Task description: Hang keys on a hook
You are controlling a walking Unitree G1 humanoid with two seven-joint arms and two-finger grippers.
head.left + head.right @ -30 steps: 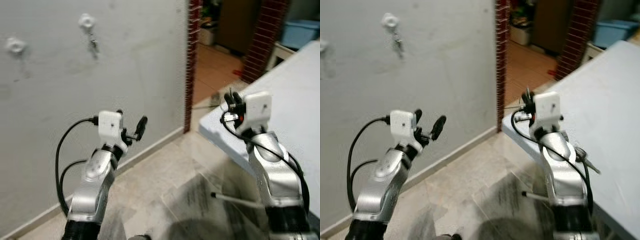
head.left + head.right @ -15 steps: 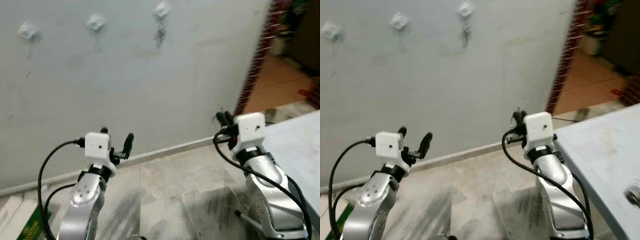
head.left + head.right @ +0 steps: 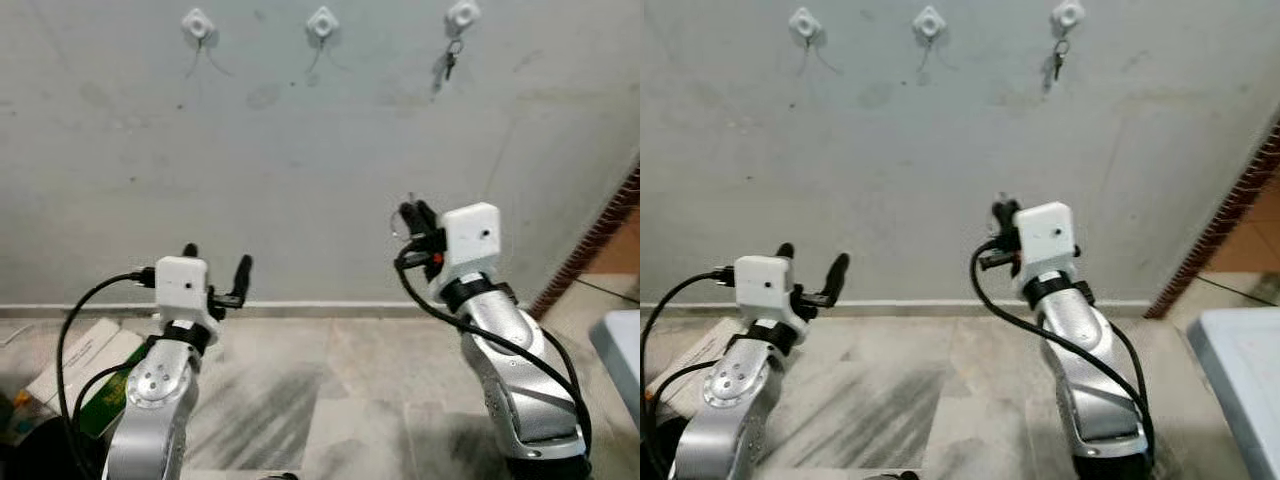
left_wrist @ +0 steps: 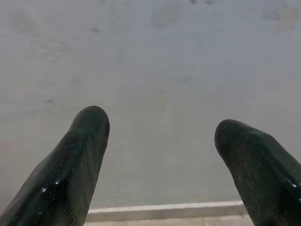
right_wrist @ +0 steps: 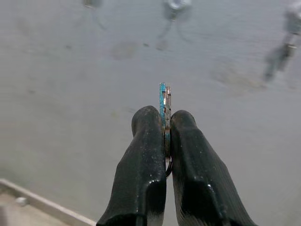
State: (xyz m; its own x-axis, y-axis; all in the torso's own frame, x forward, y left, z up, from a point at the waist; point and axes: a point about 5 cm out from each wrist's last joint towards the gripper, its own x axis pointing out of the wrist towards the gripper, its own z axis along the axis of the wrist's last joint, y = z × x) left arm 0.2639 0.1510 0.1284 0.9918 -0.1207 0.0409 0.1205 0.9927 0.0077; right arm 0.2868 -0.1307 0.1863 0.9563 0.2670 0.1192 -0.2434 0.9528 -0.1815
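Three white hooks sit high on the grey wall: a left hook, a middle hook and a right hook. A set of keys hangs from the right hook. My right gripper is raised in front of the wall, well below the hooks, and is shut on a key whose blue and copper edge sticks up between the fingers. My left gripper is held lower on the left, open with nothing in it; its fingers point at bare wall.
A white skirting board runs along the foot of the wall above a tiled floor. Cardboard boxes lie on the floor at the left. A brick edge and a table corner are at the right.
The view has swung left, so the wall is now square ahead with all three hooks in sight; the doorway and table have slid off to the right. Both grippers have swung left with the view.
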